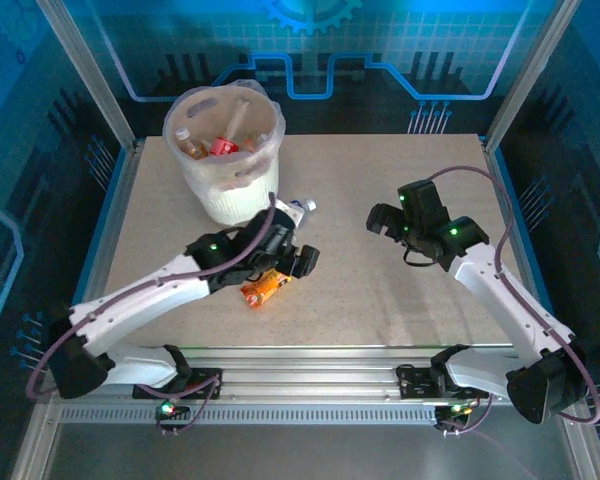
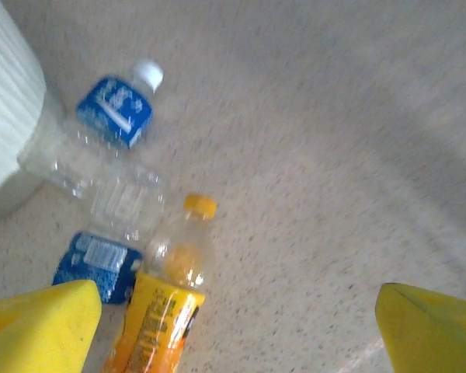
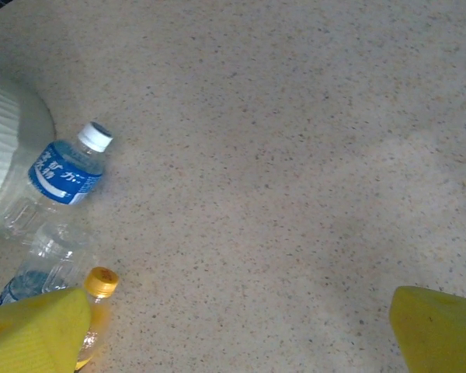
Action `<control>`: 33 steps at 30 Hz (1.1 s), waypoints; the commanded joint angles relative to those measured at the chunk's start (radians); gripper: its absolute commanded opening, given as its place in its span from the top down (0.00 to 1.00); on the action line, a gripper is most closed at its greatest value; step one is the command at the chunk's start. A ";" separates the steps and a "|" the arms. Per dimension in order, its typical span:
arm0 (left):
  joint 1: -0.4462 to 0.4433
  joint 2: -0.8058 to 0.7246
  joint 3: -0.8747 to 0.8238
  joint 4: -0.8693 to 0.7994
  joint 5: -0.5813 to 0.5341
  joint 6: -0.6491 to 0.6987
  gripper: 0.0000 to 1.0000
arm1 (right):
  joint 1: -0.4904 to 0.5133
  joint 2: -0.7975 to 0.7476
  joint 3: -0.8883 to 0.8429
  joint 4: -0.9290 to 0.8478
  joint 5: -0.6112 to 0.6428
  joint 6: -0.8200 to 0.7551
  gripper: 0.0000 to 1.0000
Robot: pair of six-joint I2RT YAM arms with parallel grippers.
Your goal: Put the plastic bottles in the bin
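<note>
Three plastic bottles lie on the table in front of the bin (image 1: 225,185). One is an orange-labelled bottle (image 2: 165,299) with a yellow cap. A blue-labelled bottle (image 2: 113,115) with a white cap lies against the bin wall (image 2: 4,116). A second clear bottle with a blue label (image 2: 97,260) lies between them. My left gripper (image 1: 298,262) hovers open high above the orange bottle (image 1: 261,289), which sits by its left finger (image 2: 39,330), apart from it. My right gripper (image 1: 385,222) hangs open over bare table to the right. Several bottles show inside the bin.
The speckled tabletop (image 3: 295,155) stretches bare between the two grippers and to the right. In the right wrist view the white-capped bottle (image 3: 64,175) and the orange bottle's cap (image 3: 102,281) lie at the left. Metal frame posts (image 1: 90,70) edge the table.
</note>
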 commanded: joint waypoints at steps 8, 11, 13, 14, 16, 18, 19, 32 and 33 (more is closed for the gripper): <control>-0.015 0.172 -0.022 -0.125 -0.126 -0.070 0.09 | -0.057 -0.013 -0.018 -0.106 0.061 0.082 0.00; -0.015 0.224 -0.017 -0.144 -0.140 -0.075 0.10 | -0.061 -0.022 -0.026 -0.112 0.068 0.093 0.00; -0.015 0.253 -0.013 -0.153 -0.144 -0.078 0.12 | -0.063 -0.030 -0.030 -0.110 0.069 0.098 0.00; -0.014 0.267 -0.012 -0.158 -0.147 -0.080 0.13 | -0.063 -0.031 -0.033 -0.109 0.069 0.098 0.00; -0.011 0.287 -0.008 -0.165 -0.156 -0.080 0.14 | -0.065 -0.035 -0.033 -0.108 0.071 0.098 0.00; -0.002 0.303 -0.009 -0.165 -0.148 -0.080 0.14 | -0.065 -0.037 -0.033 -0.107 0.073 0.097 0.00; 0.004 0.311 -0.011 -0.163 -0.144 -0.079 0.14 | -0.064 -0.038 -0.033 -0.107 0.073 0.097 0.00; 0.040 0.414 -0.018 -0.129 -0.115 -0.078 0.17 | -0.066 -0.018 -0.027 -0.101 0.069 0.089 0.00; 0.041 0.419 -0.016 -0.129 -0.114 -0.080 0.17 | -0.066 -0.016 -0.026 -0.102 0.069 0.090 0.00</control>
